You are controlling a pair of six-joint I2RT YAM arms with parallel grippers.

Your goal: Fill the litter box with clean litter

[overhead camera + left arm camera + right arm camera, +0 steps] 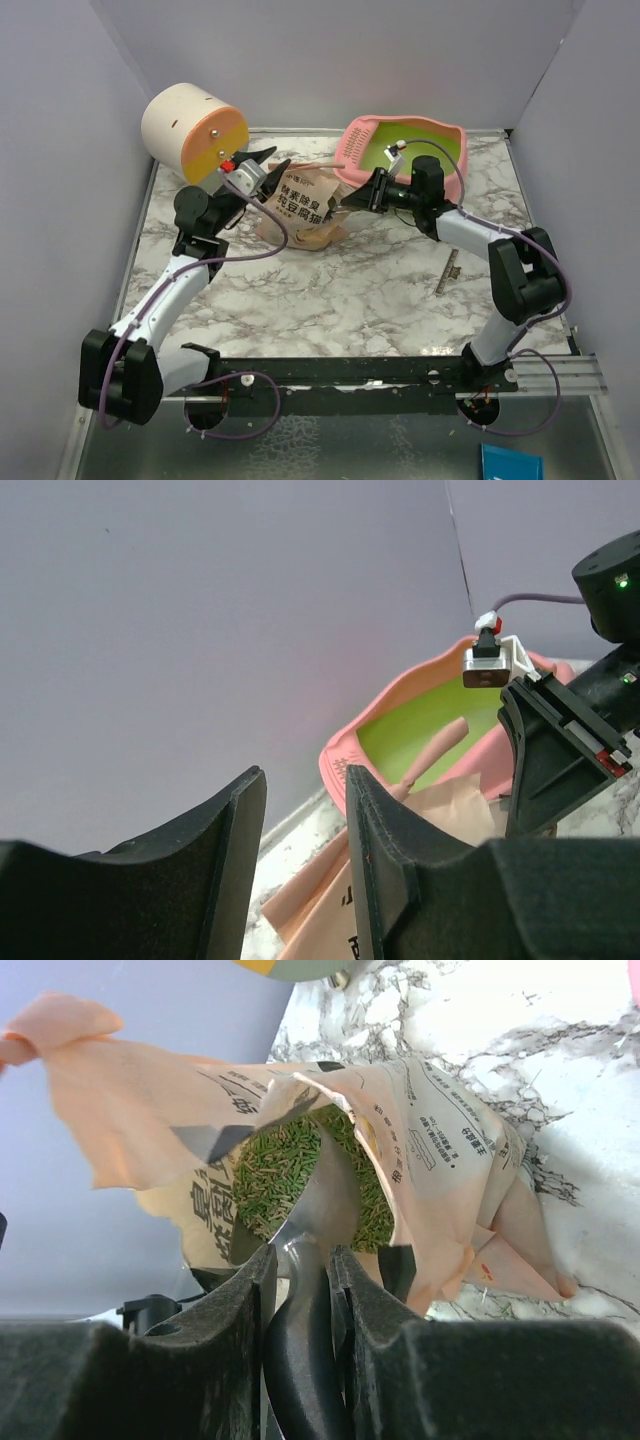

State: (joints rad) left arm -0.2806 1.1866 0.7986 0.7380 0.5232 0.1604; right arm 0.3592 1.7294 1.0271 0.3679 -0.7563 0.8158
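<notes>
The litter box, with a pink rim and lime-green basin, stands tilted at the back right, behind the beige printed bag. It also shows in the left wrist view. My right gripper is shut on the black handle of a metal scoop. The scoop's blade is pushed into the green litter granules inside the open bag. My left gripper is at the bag's upper left corner. Its jaws stand apart, with the bag's edge showing beyond the gap.
A cream-and-orange cylinder lies at the back left, close behind my left gripper. A thin metal piece lies on the marble top right of centre. Grey walls close in the back and both sides.
</notes>
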